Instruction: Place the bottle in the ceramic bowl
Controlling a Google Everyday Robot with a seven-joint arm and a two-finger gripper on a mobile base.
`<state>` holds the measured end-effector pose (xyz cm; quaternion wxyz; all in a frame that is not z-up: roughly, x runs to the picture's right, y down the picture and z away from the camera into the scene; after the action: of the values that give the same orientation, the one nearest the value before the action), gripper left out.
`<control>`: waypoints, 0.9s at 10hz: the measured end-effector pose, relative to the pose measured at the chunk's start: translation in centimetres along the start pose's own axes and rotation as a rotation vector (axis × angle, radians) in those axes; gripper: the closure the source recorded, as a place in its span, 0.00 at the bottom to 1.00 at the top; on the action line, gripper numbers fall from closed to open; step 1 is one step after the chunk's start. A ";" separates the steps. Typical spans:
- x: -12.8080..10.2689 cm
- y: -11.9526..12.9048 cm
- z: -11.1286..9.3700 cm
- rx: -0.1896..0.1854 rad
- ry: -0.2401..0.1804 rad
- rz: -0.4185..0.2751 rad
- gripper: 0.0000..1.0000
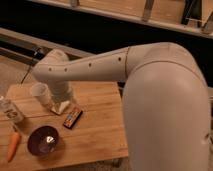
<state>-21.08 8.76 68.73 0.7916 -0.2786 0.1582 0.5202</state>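
Note:
The bottle (11, 111), clear with a whitish label, sits at the far left edge of the wooden table (100, 130). The ceramic bowl (44, 140), dark purple and glossy, stands near the table's front left, below and to the right of the bottle. My white arm reaches in from the right and bends down over the table's middle. Its gripper (61, 99) hangs low just right of a white cup, well to the right of the bottle and behind the bowl. Nothing shows in its hold.
A white cup (40, 93) stands beside the gripper. A pale flat packet (62, 107) lies under it, and a dark snack bar (72, 117) lies to its right. An orange carrot (13, 146) lies at the front left corner. My large white body fills the right side.

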 end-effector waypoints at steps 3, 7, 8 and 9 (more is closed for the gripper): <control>-0.8 5.0 -0.1 -0.018 -0.001 -0.144 0.35; -2.0 9.8 0.0 -0.033 -0.004 -0.282 0.35; -2.7 10.2 -0.3 -0.017 -0.012 -0.304 0.35; -3.7 10.9 -0.7 0.001 -0.022 -0.331 0.35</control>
<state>-32.49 8.99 67.17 0.8684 -0.2946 0.1019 0.3855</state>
